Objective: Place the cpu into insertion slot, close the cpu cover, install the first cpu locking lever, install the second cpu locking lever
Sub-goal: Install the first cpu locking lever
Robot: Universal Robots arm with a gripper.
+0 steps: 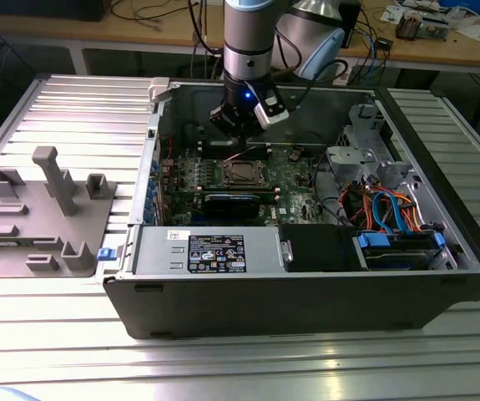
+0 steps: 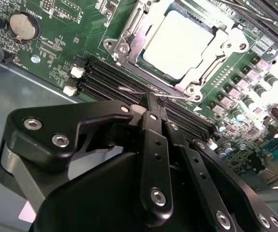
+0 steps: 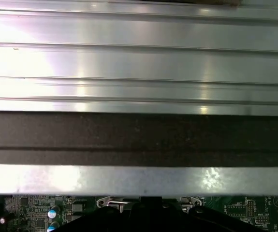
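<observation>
The cpu (image 2: 177,46) lies flat in the insertion slot (image 2: 192,88), and the cpu cover (image 2: 133,30) is folded down around its edges, framing it. Just beside the socket a thin wire locking lever (image 2: 177,96) runs over the green board (image 2: 56,58). The hand (image 2: 155,104) has its fingers pressed together with their tips at this wire, probably to push it. I cannot tell whether they nip it. The open computer case (image 1: 306,301) rests on the ribbed metal surface (image 1: 73,351).

The exterior view looks down into the open computer case (image 1: 306,284) from well back, above one long side, with the bench (image 1: 73,351) around it. The second wrist view sits close behind the gripper (image 2: 154,102), facing the motherboard (image 2: 56,53) inside the case, which the exterior view also takes in. The first wrist view faces the case wall (image 3: 139,179) from close by.
</observation>
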